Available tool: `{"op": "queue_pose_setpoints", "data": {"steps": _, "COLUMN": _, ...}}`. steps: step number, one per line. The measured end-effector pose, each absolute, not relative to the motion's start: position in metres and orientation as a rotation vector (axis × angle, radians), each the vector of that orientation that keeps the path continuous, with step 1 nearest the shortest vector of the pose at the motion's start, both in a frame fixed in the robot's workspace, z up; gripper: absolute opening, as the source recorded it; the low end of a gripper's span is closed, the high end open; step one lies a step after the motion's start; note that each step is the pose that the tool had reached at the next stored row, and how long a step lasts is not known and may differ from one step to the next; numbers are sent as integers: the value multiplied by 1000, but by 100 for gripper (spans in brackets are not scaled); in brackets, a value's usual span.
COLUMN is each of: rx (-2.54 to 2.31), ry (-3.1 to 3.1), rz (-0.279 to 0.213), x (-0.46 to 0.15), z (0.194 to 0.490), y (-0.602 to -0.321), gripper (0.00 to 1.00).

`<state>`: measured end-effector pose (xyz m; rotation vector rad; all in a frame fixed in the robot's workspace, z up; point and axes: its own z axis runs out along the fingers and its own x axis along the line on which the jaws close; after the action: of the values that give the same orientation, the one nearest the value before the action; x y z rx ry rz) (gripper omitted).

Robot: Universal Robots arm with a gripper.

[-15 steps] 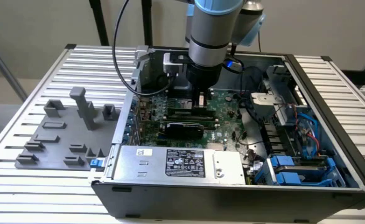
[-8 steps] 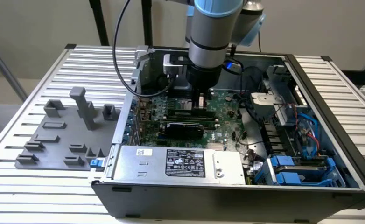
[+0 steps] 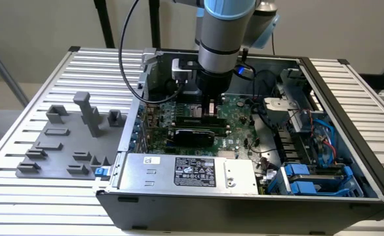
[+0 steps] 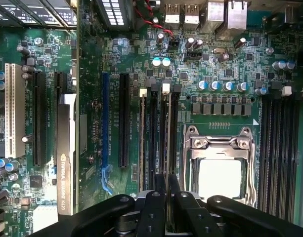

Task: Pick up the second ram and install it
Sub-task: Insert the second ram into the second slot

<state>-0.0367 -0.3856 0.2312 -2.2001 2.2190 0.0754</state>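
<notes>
My gripper (image 3: pixel 209 109) reaches down into the open computer case (image 3: pixel 349 123), right over the green motherboard (image 3: pixel 234 130). In the wrist view the two black fingers (image 4: pixel 160 185) stand close together, shut on the second ram (image 4: pixel 167 133). That slim stick shows edge-on, running straight along a black memory slot with a white latch (image 4: pixel 165 88) at its far end. I cannot tell whether it is seated in the slot or just above it. A first stick (image 4: pixel 143 138) sits two slots over, parallel to it.
A black NVIDIA card (image 4: pixel 66 158) lies across the board beside the slots (image 3: pixel 193 129). The CPU socket (image 4: pixel 219 170) is on the other side of the gripper. The silver power supply (image 3: pixel 185 172) borders the board. A grey fixture (image 3: pixel 61 147) with posts stands at the exterior view's left.
</notes>
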Motion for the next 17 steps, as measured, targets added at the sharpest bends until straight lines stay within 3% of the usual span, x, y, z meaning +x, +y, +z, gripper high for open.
{"op": "queue_pose_setpoints", "data": {"steps": 17, "rx": -2206, "ry": 2223, "rz": 64, "x": -37, "z": 229, "y": -386, "gripper": 0}}
